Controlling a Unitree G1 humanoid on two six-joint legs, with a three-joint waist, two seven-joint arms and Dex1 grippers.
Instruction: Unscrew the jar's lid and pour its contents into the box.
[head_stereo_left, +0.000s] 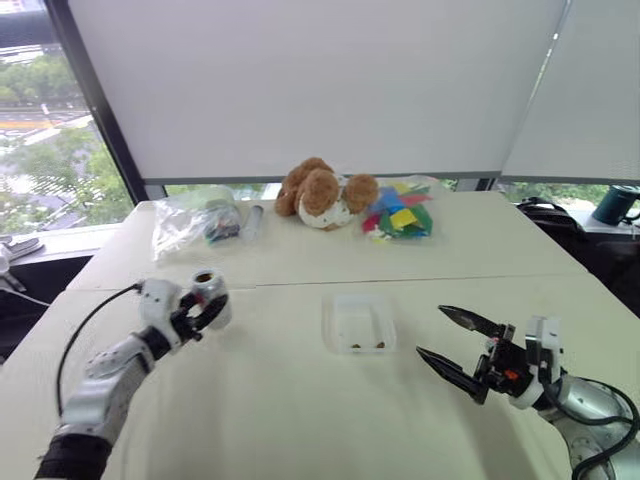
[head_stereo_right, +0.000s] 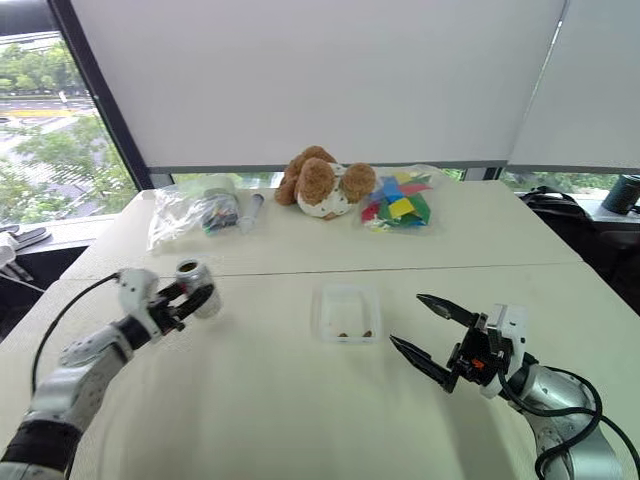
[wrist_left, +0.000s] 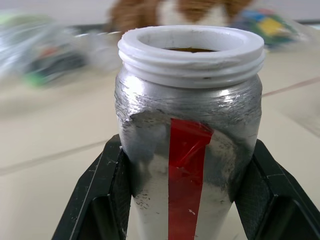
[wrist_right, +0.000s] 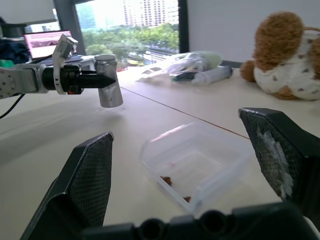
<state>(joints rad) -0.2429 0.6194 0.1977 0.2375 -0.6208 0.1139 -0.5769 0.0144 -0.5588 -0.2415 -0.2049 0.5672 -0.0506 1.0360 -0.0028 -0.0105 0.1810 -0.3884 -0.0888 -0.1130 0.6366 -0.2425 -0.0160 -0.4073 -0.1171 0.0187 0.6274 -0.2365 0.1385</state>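
On my left, my left gripper (head_stereo_left: 205, 308) clamps the silver-grey, red-striped jar (head_stereo_left: 211, 297), open-mouthed, lifted over bare cream tabletop (head_stereo_left: 250, 400). Centre stands the shallow clear plastic box (head_stereo_left: 358, 322) holding tiny brown crumbs (head_stereo_left: 366, 346), with free table all round. My right gripper (head_stereo_left: 447, 343) hovers beside it, fingers apart. Beyond, white blinds (head_stereo_left: 320, 80) cover windows.

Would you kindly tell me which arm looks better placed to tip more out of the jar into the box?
Left, probably: its jaws clamp the lidless jar beside the box; the right gripper is open and empty.
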